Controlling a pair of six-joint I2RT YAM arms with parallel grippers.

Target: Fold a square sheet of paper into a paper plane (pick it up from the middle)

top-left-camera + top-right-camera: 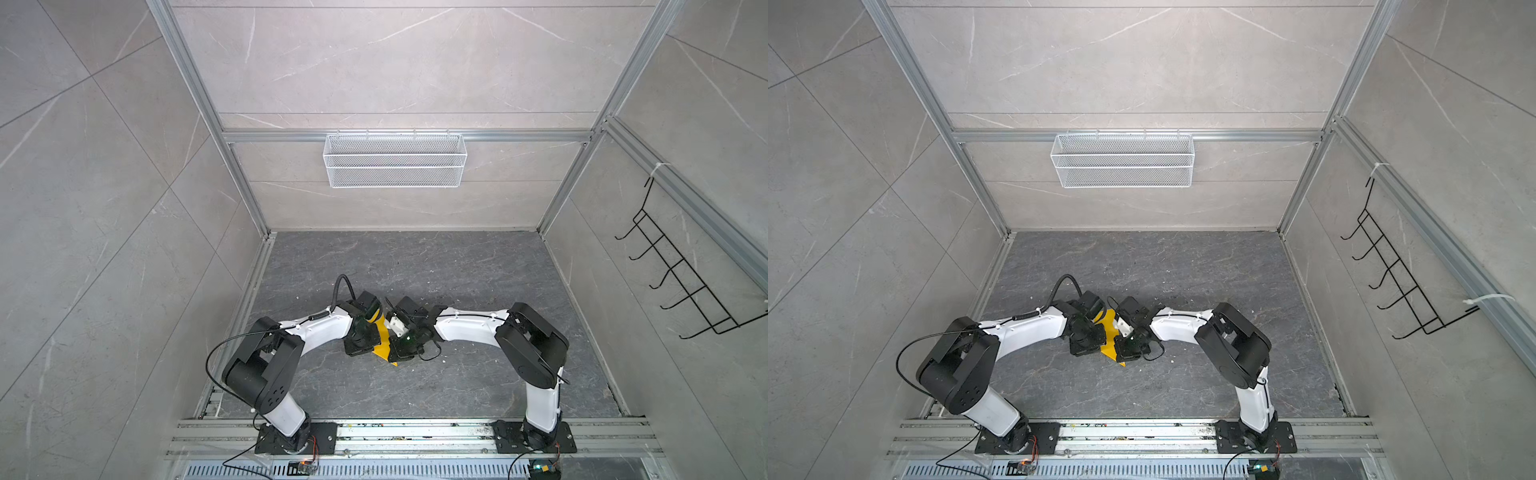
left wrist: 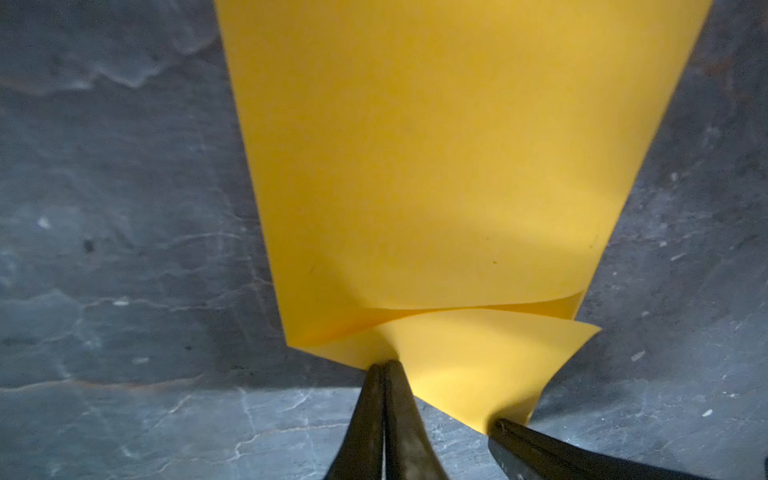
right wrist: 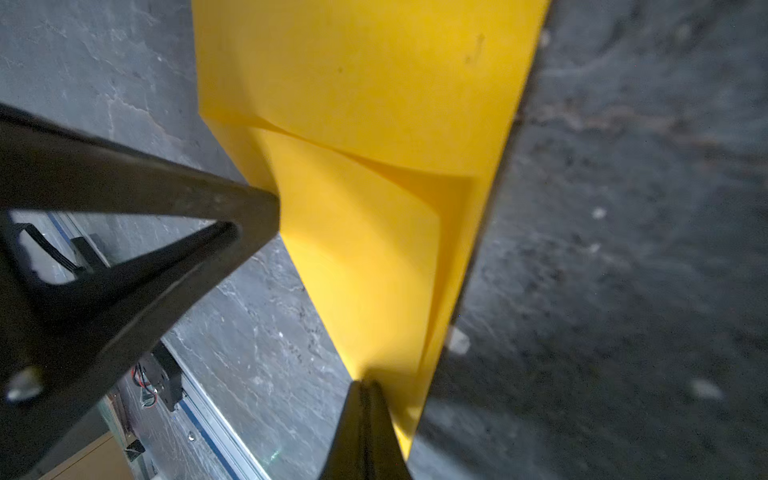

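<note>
Low in the centre of both top views, the folded yellow paper (image 1: 382, 341) (image 1: 1109, 330) lies between the two wrists over the dark tabletop (image 1: 457, 270). The left gripper (image 2: 384, 365) pinches a folded corner at the bottom of its wrist view. The right gripper (image 3: 364, 383) is clamped on the paper's narrow end, bottom centre.

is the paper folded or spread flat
Folded: the paper shows overlapping layers and a crease; left gripper and right gripper pinch it.
</note>
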